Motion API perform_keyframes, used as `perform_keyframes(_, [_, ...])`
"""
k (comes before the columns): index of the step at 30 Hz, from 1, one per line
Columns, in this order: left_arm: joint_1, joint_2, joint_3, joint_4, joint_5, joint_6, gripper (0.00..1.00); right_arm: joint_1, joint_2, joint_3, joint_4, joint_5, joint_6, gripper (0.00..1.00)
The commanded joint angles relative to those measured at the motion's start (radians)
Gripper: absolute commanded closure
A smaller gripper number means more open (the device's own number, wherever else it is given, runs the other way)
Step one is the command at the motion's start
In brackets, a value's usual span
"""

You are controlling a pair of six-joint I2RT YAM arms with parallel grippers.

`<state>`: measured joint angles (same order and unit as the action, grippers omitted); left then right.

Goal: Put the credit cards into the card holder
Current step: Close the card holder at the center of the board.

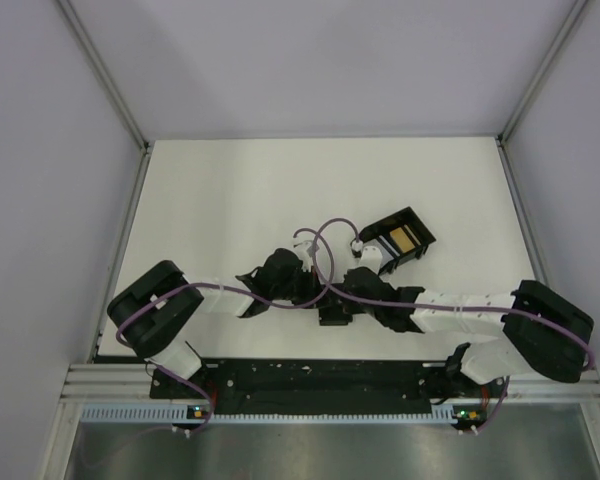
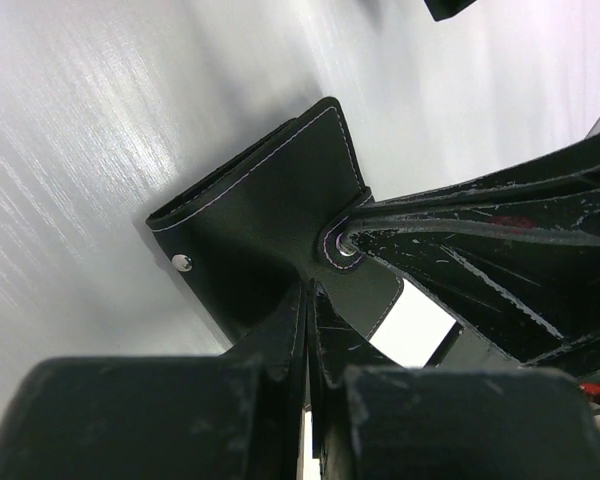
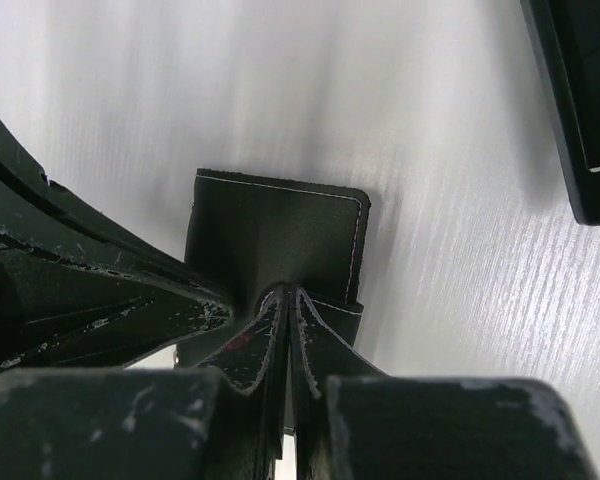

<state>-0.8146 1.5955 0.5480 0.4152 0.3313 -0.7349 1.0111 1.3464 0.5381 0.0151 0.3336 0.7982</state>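
Note:
The card holder (image 2: 260,215) is a small black leather case with white stitching and a metal snap (image 2: 183,263). It lies on the white table between the two arms and is mostly hidden under them in the top view. My left gripper (image 2: 311,292) is shut on its flap. My right gripper (image 3: 286,292) is shut on the holder's (image 3: 270,235) near edge from the other side. The two grippers meet at mid table (image 1: 330,300). Each wrist view shows the other gripper's fingers (image 2: 500,260) (image 3: 90,290) touching the holder. No credit card shows clearly.
An open black box (image 1: 398,240) with a gold patch (image 1: 405,240) inside stands on the table just right of and beyond the grippers; its corner shows in the right wrist view (image 3: 580,110). Purple cables (image 1: 325,240) loop above the arms. Grey walls bound the table.

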Motion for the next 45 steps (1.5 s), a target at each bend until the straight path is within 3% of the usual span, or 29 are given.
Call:
perform_keyframes(1, [-0.005,0.026,0.003,-0.023,-0.023,0.002,1.0,0.078,0.004,-0.047,-0.055,0.051,0.047,1.0])
perform_keyframes(12, [-0.005,0.024,0.003,-0.021,-0.029,-0.012,1.0,0.175,0.071,-0.067,-0.116,0.185,0.193,1.0])
perform_keyframes(21, [-0.005,0.024,-0.002,-0.018,-0.028,-0.02,1.0,0.279,0.183,-0.001,-0.329,0.312,0.436,1.0])
perform_keyframes(27, [-0.005,0.024,-0.006,-0.01,-0.025,-0.018,1.0,0.279,0.114,0.037,-0.343,0.351,0.354,1.0])
perform_keyframes(37, [-0.005,0.018,-0.014,-0.004,-0.026,-0.024,1.0,0.15,-0.073,0.115,-0.31,0.219,0.145,1.0])
perform_keyframes(42, [-0.006,0.001,-0.016,-0.003,-0.028,-0.021,1.0,0.142,-0.185,0.037,-0.297,0.131,0.217,1.0])
perform_keyframes(45, [-0.005,-0.006,-0.003,-0.019,-0.021,-0.011,1.0,0.132,-0.233,-0.039,-0.294,0.062,0.313,0.93])
